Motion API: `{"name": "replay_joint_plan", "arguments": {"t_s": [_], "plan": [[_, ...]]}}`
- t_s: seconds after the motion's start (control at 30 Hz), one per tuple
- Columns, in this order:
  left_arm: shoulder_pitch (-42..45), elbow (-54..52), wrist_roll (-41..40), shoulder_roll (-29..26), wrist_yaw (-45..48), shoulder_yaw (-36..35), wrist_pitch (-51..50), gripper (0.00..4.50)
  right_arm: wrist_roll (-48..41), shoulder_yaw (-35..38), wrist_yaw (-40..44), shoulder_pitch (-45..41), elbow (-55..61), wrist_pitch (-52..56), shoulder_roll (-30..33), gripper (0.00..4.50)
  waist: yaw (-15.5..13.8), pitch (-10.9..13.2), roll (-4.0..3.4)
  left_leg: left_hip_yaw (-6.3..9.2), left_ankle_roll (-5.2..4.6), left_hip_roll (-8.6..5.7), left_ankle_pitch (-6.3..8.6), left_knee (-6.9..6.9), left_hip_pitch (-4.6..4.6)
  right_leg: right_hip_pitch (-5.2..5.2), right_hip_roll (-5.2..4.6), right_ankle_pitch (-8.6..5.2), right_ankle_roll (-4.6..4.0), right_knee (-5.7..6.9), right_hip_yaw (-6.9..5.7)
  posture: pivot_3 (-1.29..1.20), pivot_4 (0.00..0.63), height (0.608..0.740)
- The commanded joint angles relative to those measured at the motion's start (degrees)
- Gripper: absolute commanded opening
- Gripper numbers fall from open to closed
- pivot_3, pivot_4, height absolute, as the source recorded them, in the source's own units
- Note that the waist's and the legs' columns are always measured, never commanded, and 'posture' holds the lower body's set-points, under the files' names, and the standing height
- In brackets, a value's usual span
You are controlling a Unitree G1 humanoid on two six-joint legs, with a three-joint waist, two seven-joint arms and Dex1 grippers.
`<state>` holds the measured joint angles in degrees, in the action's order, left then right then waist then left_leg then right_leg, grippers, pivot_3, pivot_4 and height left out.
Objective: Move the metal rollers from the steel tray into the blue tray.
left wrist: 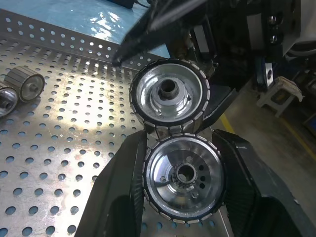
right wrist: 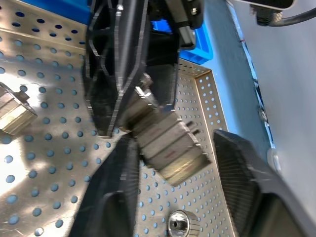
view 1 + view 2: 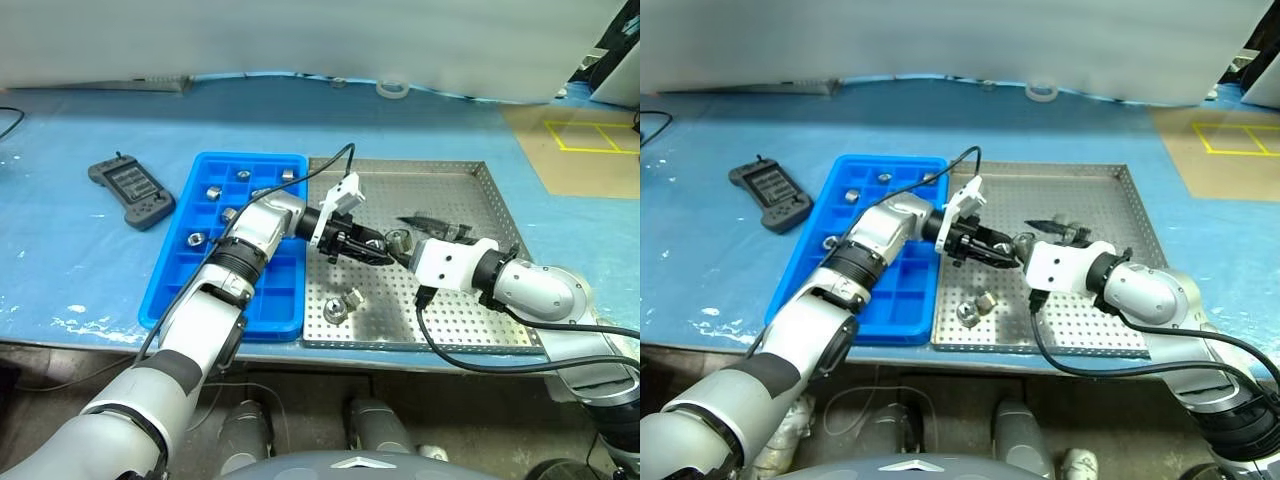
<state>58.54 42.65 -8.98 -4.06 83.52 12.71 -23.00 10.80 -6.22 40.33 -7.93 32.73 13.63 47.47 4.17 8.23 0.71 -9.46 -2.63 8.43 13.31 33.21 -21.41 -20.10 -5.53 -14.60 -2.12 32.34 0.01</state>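
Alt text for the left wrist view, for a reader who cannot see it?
The left gripper clamps a metal roller end-on above the perforated steel tray. A second roller touches it, against the right gripper's black fingers. Two more rollers lie on the tray.

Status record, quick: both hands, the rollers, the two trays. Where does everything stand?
left hand: shut on a held roller, above the steel tray
right hand: around a second roller that touches the held one; grip unclear
loose rollers: two, on the steel tray near its front edge, and another farther back
blue tray: several placed rollers in its compartments
handheld controller: on the table, left of the blue tray
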Motion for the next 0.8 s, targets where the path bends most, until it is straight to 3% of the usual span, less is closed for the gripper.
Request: {"name": "replay_joint_plan", "arguments": {"t_s": [0.03,0.37,0.53,0.8], "plan": [[1.23,0.07,-0.59,1.04,-0.14,0.38,0.19,1.7,-0.09,1.1,-0.57,-1.28,0.87,-2.76,-0.95,1.36,-0.01,0.0,0.0,0.0,0.0,0.0,0.0,0.02,0.0,0.0,0.0,0.0,0.0,0.0,0.01,-0.45,0.15,0.74],[1.41,0.2,-1.18,0.73,-2.29,-0.98,0.05,1.7,0.82,0.88,1.04,-1.9,-0.52,-3.32,-1.06,1.36,-0.05,0.0,0.0,-0.03,0.0,0.0,0.0,0.08,0.0,-0.01,-0.02,0.0,-0.01,0.08,0.02,-0.43,0.15,0.74],[0.87,-0.66,-1.65,-0.24,-4.66,-2.25,-0.09,1.7,-3.47,4.02,0.81,0.72,-1.38,1.49,-3.83,1.36,-0.15,0.0,0.01,-0.02,-0.01,-0.01,0.0,0.07,0.0,-0.02,-0.03,0.0,0.0,0.14,0.0,-0.41,0.15,0.74],[-2.98,-11.06,-6.39,-6.29,-8.08,-6.51,-5.99,1.7,-8.46,9.3,-0.79,2.48,0.82,7.6,-7.14,1.36,0.09,0.0,0.0,-0.06,0.0,0.01,-0.01,0.07,0.0,-0.12,-0.04,0.0,-0.01,0.23,0.0,-0.45,0.15,0.74]]}}
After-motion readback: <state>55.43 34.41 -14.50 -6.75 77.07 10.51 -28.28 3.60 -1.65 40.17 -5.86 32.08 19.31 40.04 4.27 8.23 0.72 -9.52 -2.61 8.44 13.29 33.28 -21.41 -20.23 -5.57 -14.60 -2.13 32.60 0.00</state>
